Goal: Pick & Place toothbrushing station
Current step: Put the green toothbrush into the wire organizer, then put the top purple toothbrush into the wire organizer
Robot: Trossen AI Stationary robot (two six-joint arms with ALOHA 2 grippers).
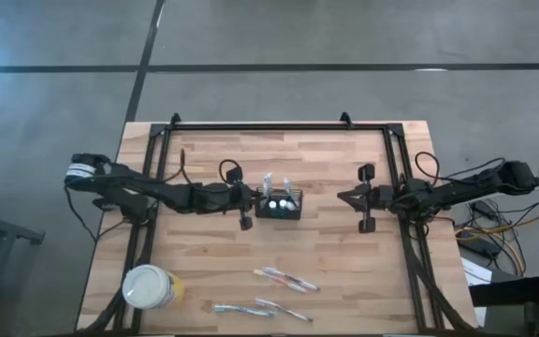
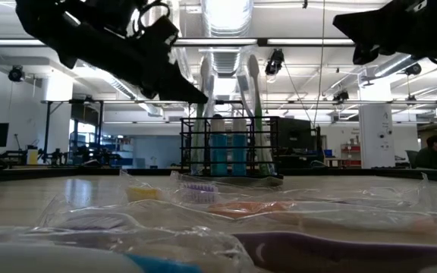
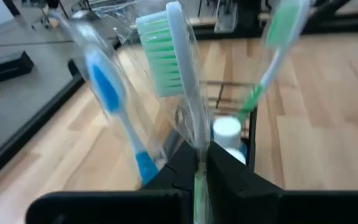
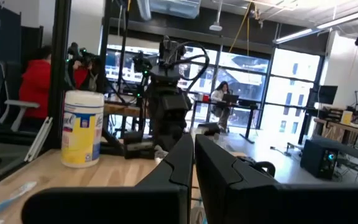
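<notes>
The toothbrushing station [image 1: 280, 205], a small black mesh caddy, stands at mid-table [image 2: 220, 144]. Wrapped toothbrushes stand upright in it: a blue one [image 3: 107, 93], a green-handled one [image 3: 277, 50], and one with green bristles [image 3: 174, 62]. A white cap [image 3: 227, 128] shows inside. My left gripper [image 1: 254, 200] reaches in from the table's left and is shut on the green-bristled brush [image 2: 207, 83]. My right gripper [image 1: 342, 197] hangs shut and empty to the caddy's right [image 4: 193, 146]. My left gripper pinches the green-bristled toothbrush by its wrapped handle [image 3: 197, 152], below the head, between its two fingers [image 3: 182, 165]. The fingers come from the table's left, slanting slightly down, and lie across the handle. The brush stands upright, head up, its lower end down at the caddy.
Four wrapped toothbrushes lie near the table's near edge [image 1: 286, 279], [image 1: 243, 309], [image 1: 284, 312]. A round white tub with a yellow label [image 1: 148, 286] stands at the near left corner. A black frame [image 1: 279, 125] runs along the table's far edge and sides. People sit in the room beyond.
</notes>
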